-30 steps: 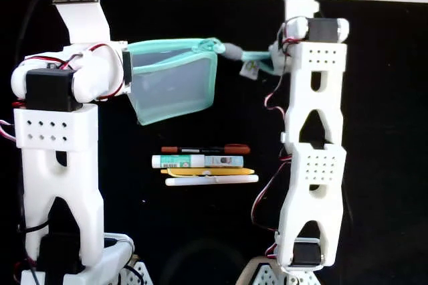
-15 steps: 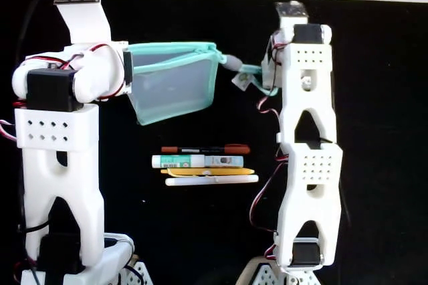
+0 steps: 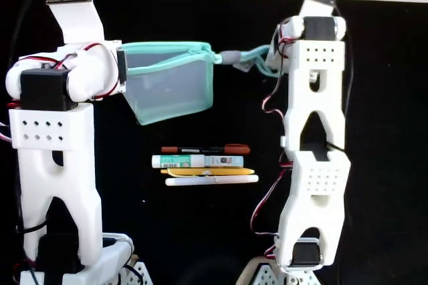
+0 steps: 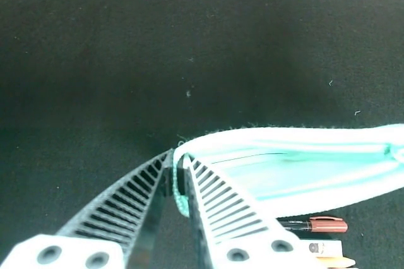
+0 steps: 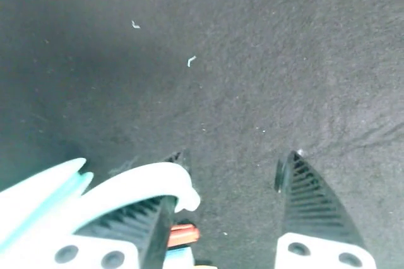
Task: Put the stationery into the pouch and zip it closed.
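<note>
A translucent, mint-edged zip pouch (image 3: 170, 91) hangs above the black tabletop (image 3: 374, 131), its left end clenched in the left gripper (image 4: 178, 177). At its other end a grey zip pull (image 3: 231, 57) and a pale teal strap (image 3: 257, 54) lead to the right gripper (image 5: 235, 158). That gripper's jaws stand apart, with the strap seemingly hooked over one finger rather than pinched. Over the last second the right arm swung in toward the pouch and back out, and the strap now runs straighter, so opening the zip looks to be the step in hand. A brown-capped pen (image 3: 206, 149), a white green-labelled tube (image 3: 197, 161), a yellow pen (image 3: 207, 171) and a white pen (image 3: 210, 180) lie in a row below the pouch, none packed yet
</note>
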`<act>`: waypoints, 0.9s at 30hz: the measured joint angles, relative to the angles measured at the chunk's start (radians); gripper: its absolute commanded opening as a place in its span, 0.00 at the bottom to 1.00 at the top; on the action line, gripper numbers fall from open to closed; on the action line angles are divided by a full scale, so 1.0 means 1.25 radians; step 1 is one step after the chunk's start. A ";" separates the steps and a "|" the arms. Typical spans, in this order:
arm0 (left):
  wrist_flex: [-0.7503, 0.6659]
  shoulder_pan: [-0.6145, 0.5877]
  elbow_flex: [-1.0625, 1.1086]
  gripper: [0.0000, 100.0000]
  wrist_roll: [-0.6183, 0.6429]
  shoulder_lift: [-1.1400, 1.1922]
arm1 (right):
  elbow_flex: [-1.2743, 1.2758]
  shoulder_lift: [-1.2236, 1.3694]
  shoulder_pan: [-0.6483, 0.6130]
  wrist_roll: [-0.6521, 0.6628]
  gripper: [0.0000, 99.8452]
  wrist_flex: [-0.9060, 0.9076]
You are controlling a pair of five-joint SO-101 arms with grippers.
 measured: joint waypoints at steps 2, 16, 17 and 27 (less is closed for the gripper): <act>0.000 0.000 0.000 0.01 0.000 0.000 | 0.000 -0.001 -0.012 -0.015 0.22 0.000; 0.000 0.000 0.002 0.01 0.000 0.000 | 0.151 -0.006 -0.122 0.168 0.22 0.000; 0.000 0.000 0.002 0.01 0.000 0.000 | 0.183 -0.006 -0.123 0.190 0.22 0.000; 0.000 0.002 0.002 0.01 -0.001 0.000 | 0.255 -0.011 -0.101 0.254 0.22 0.000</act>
